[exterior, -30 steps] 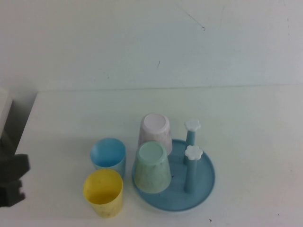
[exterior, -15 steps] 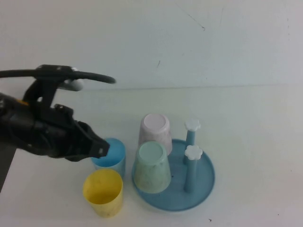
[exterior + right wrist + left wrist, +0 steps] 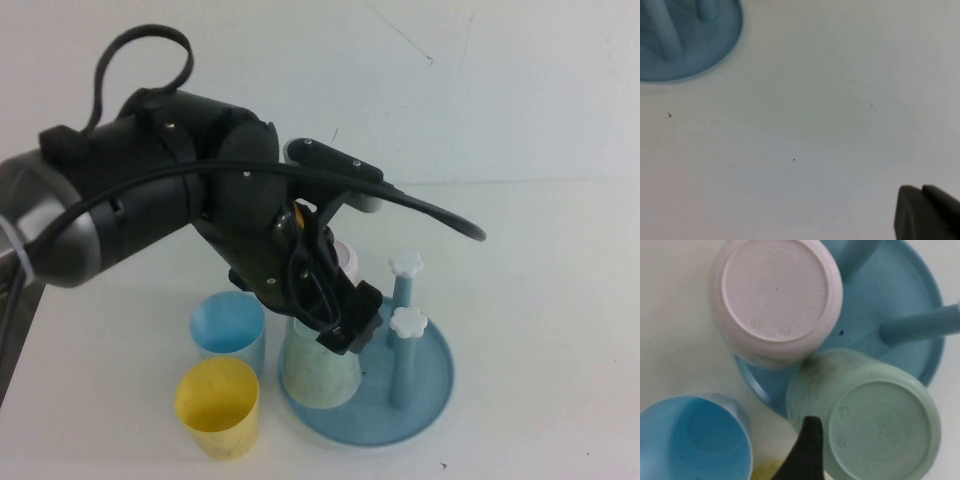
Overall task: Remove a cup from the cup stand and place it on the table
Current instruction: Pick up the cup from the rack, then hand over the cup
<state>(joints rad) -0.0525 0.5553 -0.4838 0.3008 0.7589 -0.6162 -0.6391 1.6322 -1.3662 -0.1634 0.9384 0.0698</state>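
Left end effector reaching down over the mint-green cup

The left end effector [image 3: 350, 325] is hovering above the upturned mint-green cup [image 3: 867, 415] on the blue cup stand [image 3: 430, 395]; it is fully open. It should be centring, avoiding the pink cup [image 3: 777, 297]. The right end effector [image 3: 927, 212] is waiting over the surface [image 3: 815, 125], state unclear.
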